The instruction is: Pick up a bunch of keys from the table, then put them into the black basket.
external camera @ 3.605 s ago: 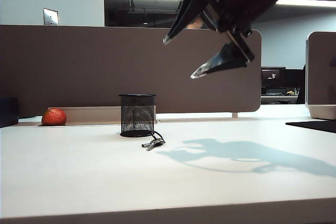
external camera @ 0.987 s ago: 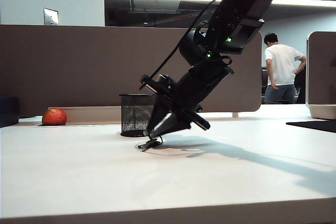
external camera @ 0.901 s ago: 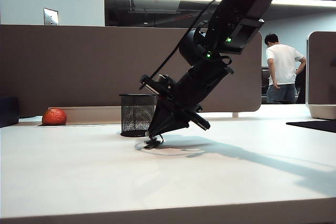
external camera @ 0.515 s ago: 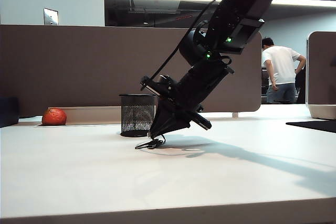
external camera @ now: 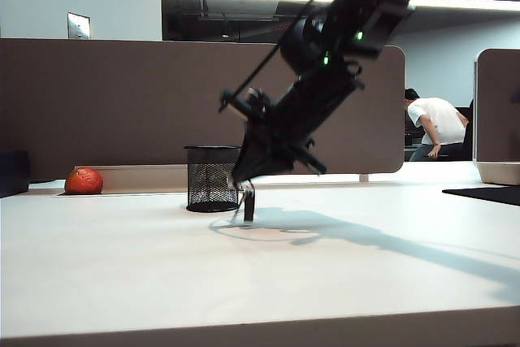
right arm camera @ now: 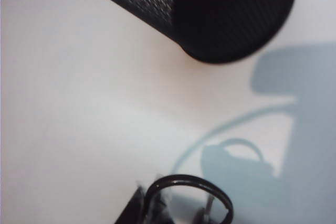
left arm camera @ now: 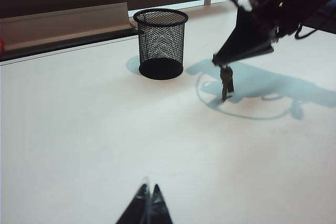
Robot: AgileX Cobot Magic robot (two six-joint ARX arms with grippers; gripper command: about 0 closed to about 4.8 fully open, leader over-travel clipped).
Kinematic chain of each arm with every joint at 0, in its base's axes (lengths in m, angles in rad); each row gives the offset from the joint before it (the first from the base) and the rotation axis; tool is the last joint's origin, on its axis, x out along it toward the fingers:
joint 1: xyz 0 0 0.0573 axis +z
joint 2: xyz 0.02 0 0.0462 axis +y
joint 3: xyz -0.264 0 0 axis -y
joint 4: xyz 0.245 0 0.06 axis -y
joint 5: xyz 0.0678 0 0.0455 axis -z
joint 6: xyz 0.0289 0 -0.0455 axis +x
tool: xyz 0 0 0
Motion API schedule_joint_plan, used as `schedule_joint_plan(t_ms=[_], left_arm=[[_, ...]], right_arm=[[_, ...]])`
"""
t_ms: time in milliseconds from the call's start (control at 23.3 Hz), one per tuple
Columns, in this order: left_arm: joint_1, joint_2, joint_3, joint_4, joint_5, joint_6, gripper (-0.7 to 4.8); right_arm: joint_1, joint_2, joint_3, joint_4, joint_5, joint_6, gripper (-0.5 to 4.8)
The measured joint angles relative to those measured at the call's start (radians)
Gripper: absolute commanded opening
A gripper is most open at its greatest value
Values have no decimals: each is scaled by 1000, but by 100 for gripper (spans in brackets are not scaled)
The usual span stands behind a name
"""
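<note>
Dangling beside black basket (external camera: 212,178) (contents unseeable): bunch of keys (external camera: 247,201), right pincer (external camera: 241,182) clamped; left pincer (left arm camera: 146,203) together.

Bunch of keys (external camera: 247,202): few small grey metal keys on dark ring, hanging vertically from tips of right gripper (external camera: 240,182), jaws pinched on ring. Keys clear of table (external camera: 162,274) or just at surface; contact can't be resolved. Position: just beside black basket (external camera: 212,178), on its right in ext. view, below rim level.

Black basket: small black wire-mesh cylinder, solid rim and base, upright on table, mouth open.

Table: broad flat white surface, pale front edge; basket stands toward its rear.

Left gripper (left arm camera: 147,206): jaws together, well apart from basket.
</note>
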Motion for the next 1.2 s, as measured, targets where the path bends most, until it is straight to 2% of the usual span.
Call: schedule_joint_plan(t_ms=[515,901,1030,1202], left_arm=[[0,0,0,0,0,0,-6],[0,0,0,0,0,0,-6],[0,0,0,0,0,0,-6],[0,0,0,0,0,0,-6]], right_arm=[[0,-158,0,6,1,-49,-6],[0,-192,23,93,4,-54,-6],[0,-191,55,95,30,-60,-6],[0,-192,100,134,109,-134,-6]])
